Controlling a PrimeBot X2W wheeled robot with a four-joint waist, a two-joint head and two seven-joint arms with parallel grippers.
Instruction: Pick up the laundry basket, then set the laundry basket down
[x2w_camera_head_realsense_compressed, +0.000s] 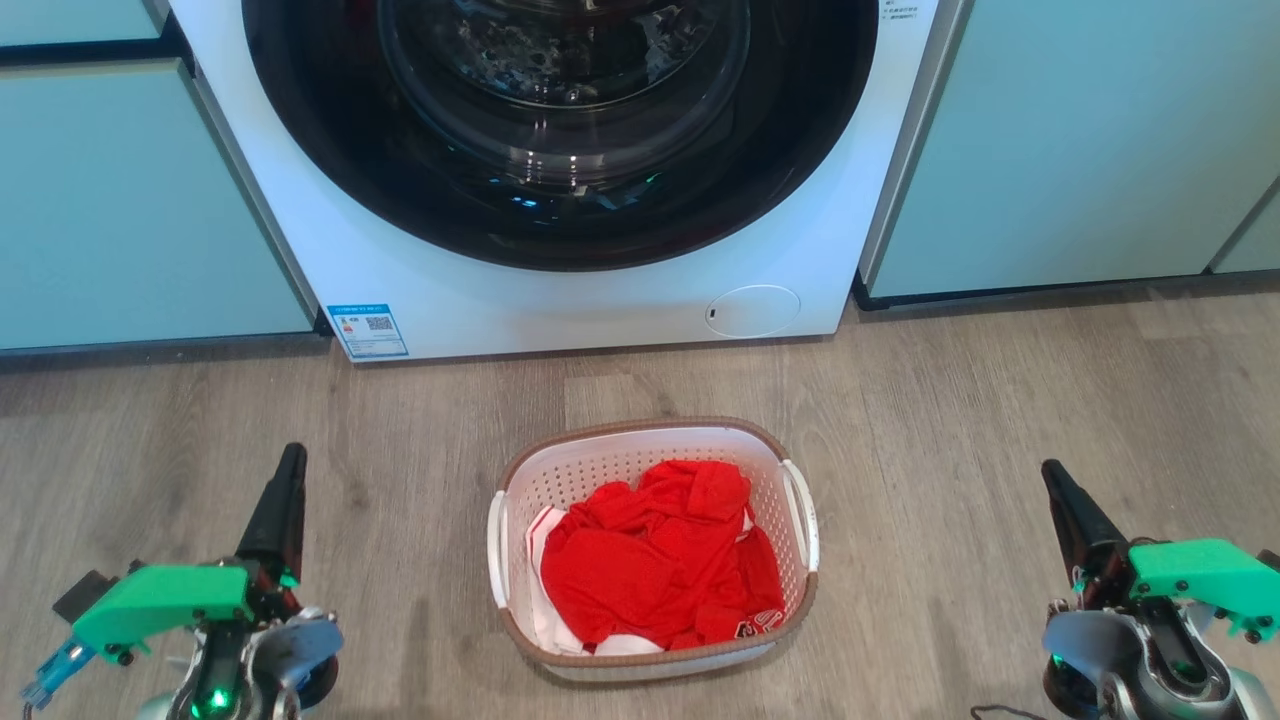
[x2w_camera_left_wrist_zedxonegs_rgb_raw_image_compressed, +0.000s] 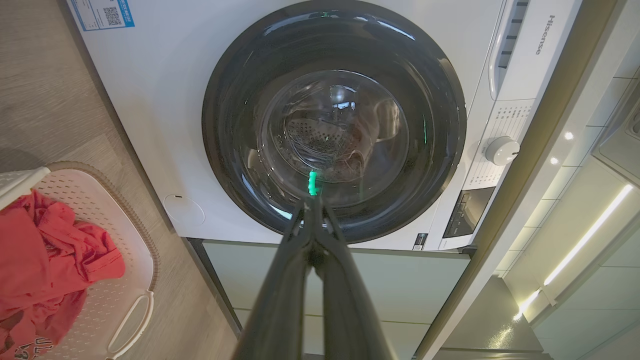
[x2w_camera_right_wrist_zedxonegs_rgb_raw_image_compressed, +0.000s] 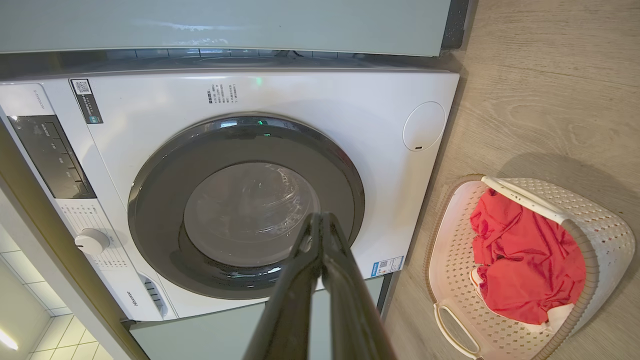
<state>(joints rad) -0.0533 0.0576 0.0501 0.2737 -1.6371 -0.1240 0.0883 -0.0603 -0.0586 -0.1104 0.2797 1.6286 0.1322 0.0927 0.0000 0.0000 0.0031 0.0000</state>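
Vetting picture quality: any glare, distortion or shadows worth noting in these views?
Head view: sharp, reflections glint on the washer door. Left wrist view: wide-angle bending, a light strip glares at right. Right wrist view: the laundry basket throws a soft shadow on the floor.

A white front-loading washing machine (x2w_camera_head_realsense_compressed: 560, 300) with a dark round glass door (x2w_camera_head_realsense_compressed: 560, 120) stands between 2 pale green cabinet fronts (x2w_camera_head_realsense_compressed: 1080, 140) on a grey wood-grain floor (x2w_camera_head_realsense_compressed: 950, 400), a light strip (x2w_camera_left_wrist_zedxonegs_rgb_raw_image_compressed: 585, 240) glowing nearby.

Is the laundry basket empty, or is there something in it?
Not empty: crumpled red clothing lies inside the laundry basket.
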